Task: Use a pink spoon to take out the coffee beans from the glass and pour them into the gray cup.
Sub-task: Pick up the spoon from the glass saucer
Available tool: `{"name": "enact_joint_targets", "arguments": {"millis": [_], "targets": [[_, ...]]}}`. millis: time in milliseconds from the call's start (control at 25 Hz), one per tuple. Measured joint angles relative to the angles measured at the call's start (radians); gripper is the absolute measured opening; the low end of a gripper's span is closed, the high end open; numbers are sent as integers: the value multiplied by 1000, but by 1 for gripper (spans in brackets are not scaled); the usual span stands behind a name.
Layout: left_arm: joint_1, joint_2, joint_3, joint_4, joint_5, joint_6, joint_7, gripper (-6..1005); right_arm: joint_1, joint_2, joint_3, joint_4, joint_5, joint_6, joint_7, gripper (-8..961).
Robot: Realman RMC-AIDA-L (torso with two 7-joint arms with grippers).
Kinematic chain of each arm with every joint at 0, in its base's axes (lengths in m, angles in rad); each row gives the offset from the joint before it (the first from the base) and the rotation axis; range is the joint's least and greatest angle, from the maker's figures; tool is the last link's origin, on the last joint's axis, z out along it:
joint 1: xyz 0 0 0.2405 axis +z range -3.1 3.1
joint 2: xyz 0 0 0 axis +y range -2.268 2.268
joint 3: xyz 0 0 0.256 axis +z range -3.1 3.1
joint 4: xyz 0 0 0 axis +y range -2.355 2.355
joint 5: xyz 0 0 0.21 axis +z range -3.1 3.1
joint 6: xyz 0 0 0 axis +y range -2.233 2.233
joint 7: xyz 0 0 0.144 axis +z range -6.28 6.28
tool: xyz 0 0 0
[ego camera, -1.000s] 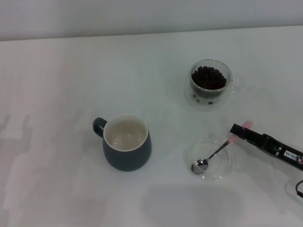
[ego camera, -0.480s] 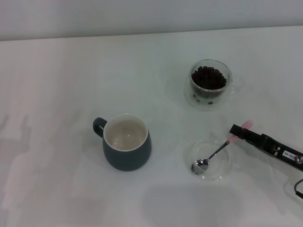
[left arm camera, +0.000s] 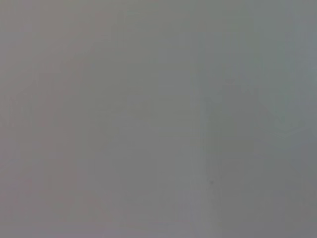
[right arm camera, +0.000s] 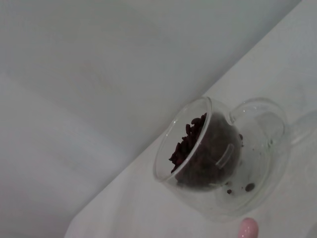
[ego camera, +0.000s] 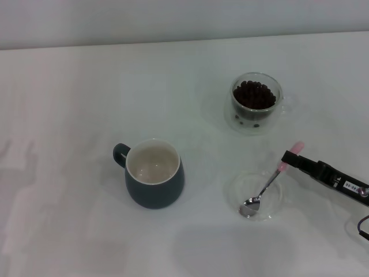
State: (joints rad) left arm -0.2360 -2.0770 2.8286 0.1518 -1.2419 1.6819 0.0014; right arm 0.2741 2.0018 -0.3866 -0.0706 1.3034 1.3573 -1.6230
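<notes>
right end effector [ego camera: 286, 157] grips pink spoon [ego camera: 266, 185] | bowl in clear dish [ego camera: 278, 202]

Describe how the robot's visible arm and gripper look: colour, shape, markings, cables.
Only the right gripper shows: a slim, matte black, bar-like body with a small white printed label and a thin dark cable looping near the picture's edge. The left arm is out of view.

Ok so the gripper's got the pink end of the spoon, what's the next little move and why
Probably lift the pink spoon straight up. The right gripper is at its pink handle end, but the bowl looks to be low over the shallow clear dish. Raising it should clear the dish rim before swinging toward the glass, where the coffee beans are heaped. The gray cup is empty.
</notes>
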Motion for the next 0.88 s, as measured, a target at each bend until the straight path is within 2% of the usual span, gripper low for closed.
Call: {"name": "enact_joint_targets", "arguments": {"millis": [640, 880], "targets": [[-2, 0, 0, -1, -20, -2, 0, 447, 13, 2, -7, 2, 2, -22, 2, 161], [-2, 0, 0, -2, -22, -2, 0, 447, 23, 2, -12, 0, -3, -28, 6, 217]]}}
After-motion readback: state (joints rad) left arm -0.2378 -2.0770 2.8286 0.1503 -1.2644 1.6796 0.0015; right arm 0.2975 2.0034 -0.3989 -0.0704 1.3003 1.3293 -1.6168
